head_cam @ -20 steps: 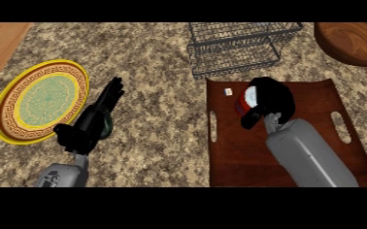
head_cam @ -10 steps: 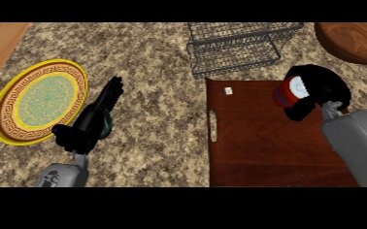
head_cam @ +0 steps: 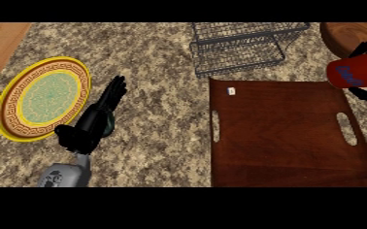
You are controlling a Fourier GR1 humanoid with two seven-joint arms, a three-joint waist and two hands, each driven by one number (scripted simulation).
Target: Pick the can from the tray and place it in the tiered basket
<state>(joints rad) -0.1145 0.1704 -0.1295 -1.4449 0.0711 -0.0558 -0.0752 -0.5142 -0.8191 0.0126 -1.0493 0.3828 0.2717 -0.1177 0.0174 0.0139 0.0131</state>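
Can [head_cam: 347, 73] at rt edge, by tray [head_cam: 279, 136] corner
R hand [head_cam: 360, 93] was curled round the can, rt of tiered basket [head_cam: 240, 46]; L hand [head_cam: 97, 121] lay open w/ fingers straight on counter [head_cam: 158, 77], near plate [head_cam: 44, 98].

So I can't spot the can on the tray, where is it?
Head view, far right edge: the can sits in the right hand, above the tray's right rim, right of the tiered basket.
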